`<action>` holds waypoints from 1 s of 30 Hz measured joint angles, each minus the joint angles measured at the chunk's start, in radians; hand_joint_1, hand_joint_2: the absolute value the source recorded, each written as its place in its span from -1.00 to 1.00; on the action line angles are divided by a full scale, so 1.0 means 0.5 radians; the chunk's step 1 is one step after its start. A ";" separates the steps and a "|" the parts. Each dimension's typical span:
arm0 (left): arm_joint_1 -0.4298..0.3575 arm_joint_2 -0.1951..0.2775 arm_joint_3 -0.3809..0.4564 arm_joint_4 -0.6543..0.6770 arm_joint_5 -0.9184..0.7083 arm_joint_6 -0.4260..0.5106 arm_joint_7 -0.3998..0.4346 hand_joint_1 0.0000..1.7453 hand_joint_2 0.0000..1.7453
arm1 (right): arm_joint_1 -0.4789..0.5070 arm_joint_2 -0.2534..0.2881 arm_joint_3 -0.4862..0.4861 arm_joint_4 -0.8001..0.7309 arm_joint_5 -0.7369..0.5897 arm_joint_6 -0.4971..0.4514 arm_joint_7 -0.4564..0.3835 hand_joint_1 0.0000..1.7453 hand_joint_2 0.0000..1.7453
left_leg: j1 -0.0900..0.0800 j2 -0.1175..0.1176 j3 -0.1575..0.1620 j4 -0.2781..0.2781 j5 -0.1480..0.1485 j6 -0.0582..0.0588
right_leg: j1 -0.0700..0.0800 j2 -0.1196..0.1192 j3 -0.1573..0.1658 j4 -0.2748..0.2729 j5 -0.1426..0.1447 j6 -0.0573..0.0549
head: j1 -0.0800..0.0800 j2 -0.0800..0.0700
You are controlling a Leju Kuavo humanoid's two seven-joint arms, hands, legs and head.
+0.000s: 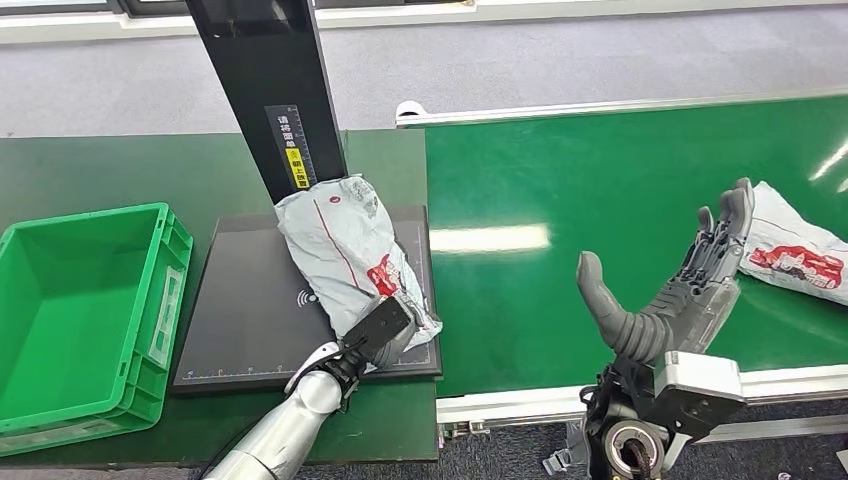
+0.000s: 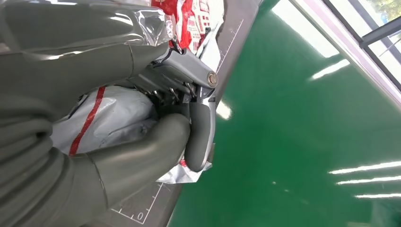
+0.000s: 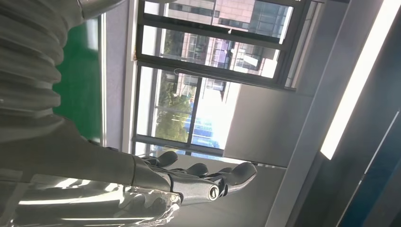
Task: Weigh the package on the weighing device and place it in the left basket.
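**A:** On the dark scale plate (image 1: 250,320), in your head view, the grey package (image 1: 345,255) lies with its far end against the black post (image 1: 270,90) and its near end at the plate's front right corner; your left hand (image 1: 375,335) sits on that near end; the green basket (image 1: 30,300) stands just left of the plate on the dark tabletop (image 1: 100,170).

**B:** So how far along do you judge it?

**A:** The package is on the weighing device, so I judge the weighing is under way or done; the carry to the basket is all still ahead of you; its long axis runs from the post toward you, slanting to your right as it comes nearer.

**B:** And your other hand?

**A:** Your right hand (image 1: 690,285) is raised over the green belt (image 1: 600,170), palm up, fingers apart and holding nothing; a second bag (image 1: 795,255) lies on the belt just beyond it.

**B:** Left wrist view?

**A:** Close up, the left hand (image 2: 156,132) has thumb and fingers (image 2: 198,130) clamped on the package (image 2: 113,116); its grey film with red print bulges between them.

**B:** Right wrist view?

**A:** The right hand (image 3: 198,182) points up at windows, fingers (image 3: 241,172) spread and bare.
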 joint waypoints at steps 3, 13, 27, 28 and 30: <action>0.000 -0.001 0.000 0.001 0.000 0.000 0.000 1.00 1.00 | 0.001 0.000 -0.007 0.002 0.000 0.001 0.000 -1.00 1.00 | 0.000 0.000 -0.001 0.000 -0.001 0.000 | 0.000 0.000 0.000 0.000 0.000 0.000 | 0.000 0.000; 0.120 -0.010 0.050 -0.168 -0.103 0.453 -0.079 1.00 1.00 | 0.011 0.000 -0.021 0.006 -0.024 0.040 0.002 -1.00 1.00 | 0.001 0.016 -0.004 0.000 -0.001 -0.001 | 0.002 0.015 -0.012 0.000 0.004 -0.003 | 0.000 0.000; 0.598 0.056 0.126 -1.637 0.236 0.981 -0.672 1.00 1.00 | 0.022 0.001 -0.062 0.057 -0.043 0.127 -0.042 -1.00 1.00 | 0.002 0.017 -0.038 0.001 0.002 -0.003 | 0.002 0.016 -0.046 0.002 0.006 -0.004 | 0.000 0.000; 0.616 0.064 0.125 -1.712 0.254 1.022 -0.708 1.00 1.00 | 0.027 0.001 -0.064 0.060 -0.045 0.128 -0.046 -1.00 1.00 | 0.002 0.017 -0.038 0.001 0.002 -0.003 | 0.002 0.016 -0.046 0.002 0.006 -0.004 | 0.000 0.000; 0.650 0.081 0.122 -1.847 0.302 1.093 -0.776 1.00 1.00 | 0.037 0.001 -0.066 0.067 -0.057 0.129 -0.058 -1.00 1.00 | 0.002 0.017 -0.038 0.001 0.002 -0.003 | 0.002 0.016 -0.046 0.002 0.006 -0.004 | 0.000 0.000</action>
